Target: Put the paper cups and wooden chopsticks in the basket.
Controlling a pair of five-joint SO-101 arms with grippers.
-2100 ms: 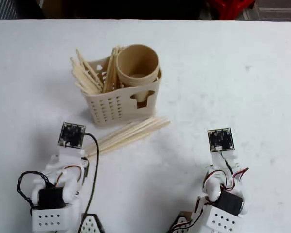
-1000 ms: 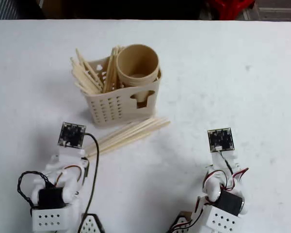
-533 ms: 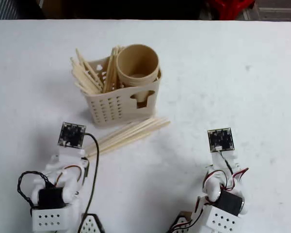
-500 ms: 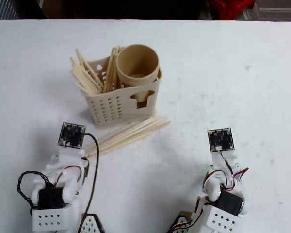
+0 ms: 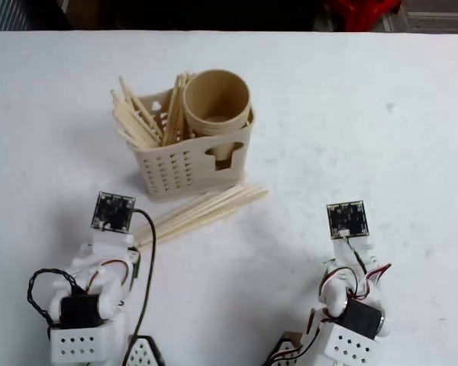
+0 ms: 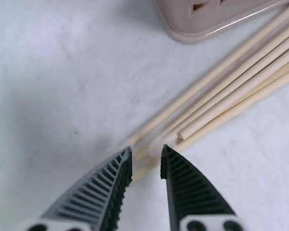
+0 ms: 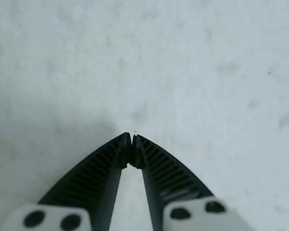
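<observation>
Two arms sit low in the high view. The left arm [image 5: 91, 293] is at lower left and the right arm [image 5: 349, 301] at lower right, both on the white table [image 5: 366, 114]. The basket [image 5: 191, 164] stands upright, upper left of centre. Nested cups [image 5: 216, 103] are in its right part, mouth up. A bunch of sticks [image 5: 137, 118] leans out of its left part. Loose sticks [image 5: 202, 210] lie flat on the table just below the basket, touching or nearly touching its base, and slant down-left toward the left arm's wrist camera.

Left wrist view: the left gripper [image 6: 146, 153] has its fingers [image 6: 111, 185] a narrow gap apart, with nothing clamped between them. The near ends of the loose sticks [image 6: 231, 91] lie at the fingertips, and one end is in line with the gap. Whether the tips touch the wood, I cannot tell. A corner of the basket [image 6: 216, 19] base lies beyond the sticks.

Right wrist view: the right gripper [image 7: 131, 137] has its tips together, holding nothing, over bare table [image 7: 183, 57].
</observation>
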